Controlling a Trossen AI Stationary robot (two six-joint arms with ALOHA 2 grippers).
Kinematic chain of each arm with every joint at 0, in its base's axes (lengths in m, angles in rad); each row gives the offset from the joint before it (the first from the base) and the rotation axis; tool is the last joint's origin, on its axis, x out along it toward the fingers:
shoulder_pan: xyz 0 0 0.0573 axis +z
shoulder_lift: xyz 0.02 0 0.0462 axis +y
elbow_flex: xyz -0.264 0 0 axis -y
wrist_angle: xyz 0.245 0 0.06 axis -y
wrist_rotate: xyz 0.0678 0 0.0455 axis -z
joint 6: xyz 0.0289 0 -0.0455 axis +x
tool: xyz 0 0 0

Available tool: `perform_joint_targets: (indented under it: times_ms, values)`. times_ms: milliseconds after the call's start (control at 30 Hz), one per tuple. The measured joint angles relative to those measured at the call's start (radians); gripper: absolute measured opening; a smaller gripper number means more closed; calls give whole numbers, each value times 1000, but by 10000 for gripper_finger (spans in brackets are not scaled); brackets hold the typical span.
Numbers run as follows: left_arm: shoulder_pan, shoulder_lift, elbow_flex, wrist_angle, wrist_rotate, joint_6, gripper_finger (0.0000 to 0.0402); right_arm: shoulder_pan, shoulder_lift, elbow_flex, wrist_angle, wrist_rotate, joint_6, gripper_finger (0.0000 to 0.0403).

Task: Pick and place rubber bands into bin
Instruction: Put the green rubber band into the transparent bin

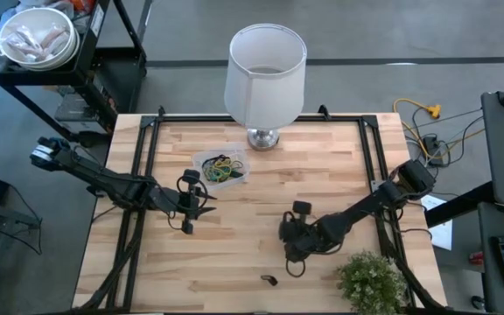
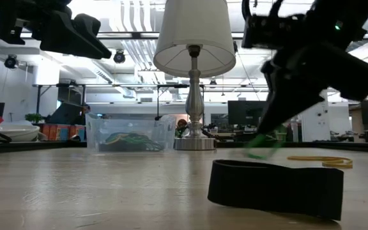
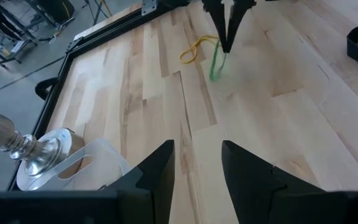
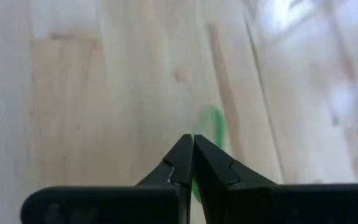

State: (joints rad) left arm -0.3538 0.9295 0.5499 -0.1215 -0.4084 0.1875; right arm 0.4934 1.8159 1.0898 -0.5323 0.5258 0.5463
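A clear plastic bin with several coloured rubber bands in it stands on the wooden table in front of the lamp. My right gripper, near the table's front right, is shut on a green rubber band. Close by, a yellow band lies flat on the wood. A wide black band rests on its edge near the front edge. My left gripper hovers open over the table, on the near side of the bin, touching nothing. My right gripper pinches the green band's upper part between its two fingertips. The fingers slant down at it from above. The loop hangs slack below them. Whether its lower end is on the table, I cannot tell.
A lamp with a white shade and a silver foot stands at the table's far edge, just behind the bin. A small green plant sits at the front right corner. Bare wood lies between the two grippers.
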Motion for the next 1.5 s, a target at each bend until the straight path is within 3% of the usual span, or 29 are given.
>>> perform_joint_targets:
  times_ms: [500, 733, 900, 1100, 1500]
  values:
    - [-1, 0, 0, 0, 0, 0, 118, -2, -3, 172, 28, 204, -353, 8]
    - [0, 0, 0, 0, 0, 1, 118, -55, -3, 236, 227, 252, -684, 9]
    - [0, -1, 0, 0, 0, 2, 118, -133, -4, 255, 360, 251, -827, 9]
    - [-9, -21, 5, -92, 0, -23, 118, -270, -4, 258, 441, 119, -854, 9]
    - [-18, -68, 8, -439, 0, -347, 118, -492, 87, 258, 648, -127, -837, 9]
